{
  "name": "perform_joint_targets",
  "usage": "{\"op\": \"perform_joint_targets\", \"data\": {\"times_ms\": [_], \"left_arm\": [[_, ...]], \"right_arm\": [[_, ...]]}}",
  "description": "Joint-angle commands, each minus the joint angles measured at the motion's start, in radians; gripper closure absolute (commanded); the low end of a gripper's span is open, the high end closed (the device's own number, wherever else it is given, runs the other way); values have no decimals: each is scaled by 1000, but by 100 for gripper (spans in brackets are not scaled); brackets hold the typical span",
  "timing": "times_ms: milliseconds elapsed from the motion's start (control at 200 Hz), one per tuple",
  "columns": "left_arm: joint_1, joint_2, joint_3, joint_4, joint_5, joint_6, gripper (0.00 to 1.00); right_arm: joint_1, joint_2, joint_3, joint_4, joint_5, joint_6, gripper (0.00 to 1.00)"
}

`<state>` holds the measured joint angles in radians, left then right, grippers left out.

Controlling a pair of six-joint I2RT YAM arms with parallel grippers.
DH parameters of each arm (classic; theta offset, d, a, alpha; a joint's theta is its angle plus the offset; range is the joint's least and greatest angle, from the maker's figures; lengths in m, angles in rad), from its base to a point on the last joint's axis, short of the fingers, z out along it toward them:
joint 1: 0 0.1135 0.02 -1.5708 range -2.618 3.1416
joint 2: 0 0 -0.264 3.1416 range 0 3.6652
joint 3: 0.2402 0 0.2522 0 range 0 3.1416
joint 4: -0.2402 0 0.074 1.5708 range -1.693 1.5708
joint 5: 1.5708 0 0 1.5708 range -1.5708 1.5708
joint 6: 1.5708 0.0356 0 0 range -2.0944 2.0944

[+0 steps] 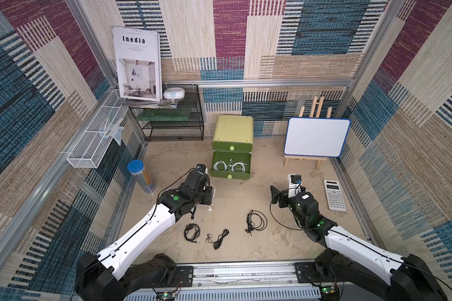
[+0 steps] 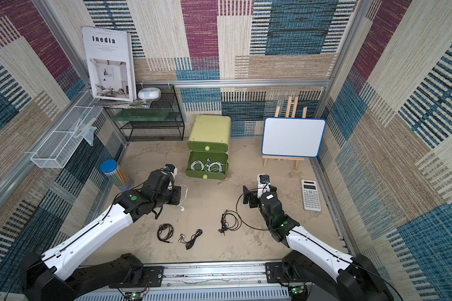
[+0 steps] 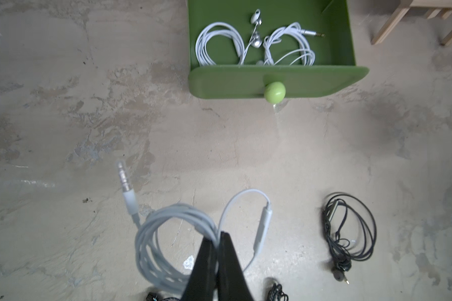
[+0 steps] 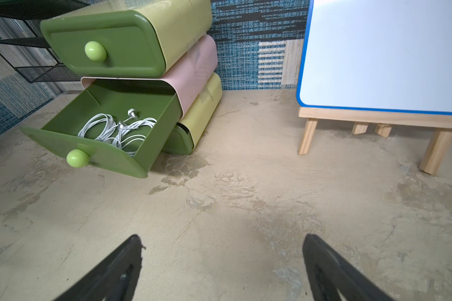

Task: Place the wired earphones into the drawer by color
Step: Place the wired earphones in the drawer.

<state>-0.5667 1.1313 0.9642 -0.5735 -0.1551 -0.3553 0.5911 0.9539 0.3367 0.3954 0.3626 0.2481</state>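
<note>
The left gripper (image 3: 218, 235) pinches its slim black jaws tight on a loose coil of white earphones (image 3: 162, 234), smooth cable ending in a metal jack plug, over the mottled beige tabletop (image 3: 89, 117). Three thin black earphone bundles (image 1: 192, 232) (image 1: 219, 238) (image 1: 256, 221) lie on it. The pulled-out green plastic drawer (image 3: 245, 80), round-cornered with a ball knob, holds two more white coils (image 3: 219, 44). The right gripper (image 4: 222, 238) stands spread wide, holding nothing.

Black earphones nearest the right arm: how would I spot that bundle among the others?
Find the green drawer stack at the back. In front of it, this black coil lies alone toward the right arm; two more black bundles lie close together.
</note>
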Motion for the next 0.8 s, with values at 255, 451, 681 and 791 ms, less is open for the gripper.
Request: {"op": "perform_joint_targets", "data": {"times_ms": [255, 451, 681, 791], "left_arm": [[1, 12, 32, 268, -58, 1, 100], [0, 81, 73, 381, -74, 10, 100], [8, 161, 133, 471, -94, 35, 100], [11, 207, 161, 507, -89, 47, 100]], "right_arm": [[1, -9, -7, 31, 15, 5, 1], [1, -17, -8, 30, 18, 5, 1], [0, -24, -11, 31, 19, 8, 1], [1, -24, -12, 31, 19, 10, 1]]}}
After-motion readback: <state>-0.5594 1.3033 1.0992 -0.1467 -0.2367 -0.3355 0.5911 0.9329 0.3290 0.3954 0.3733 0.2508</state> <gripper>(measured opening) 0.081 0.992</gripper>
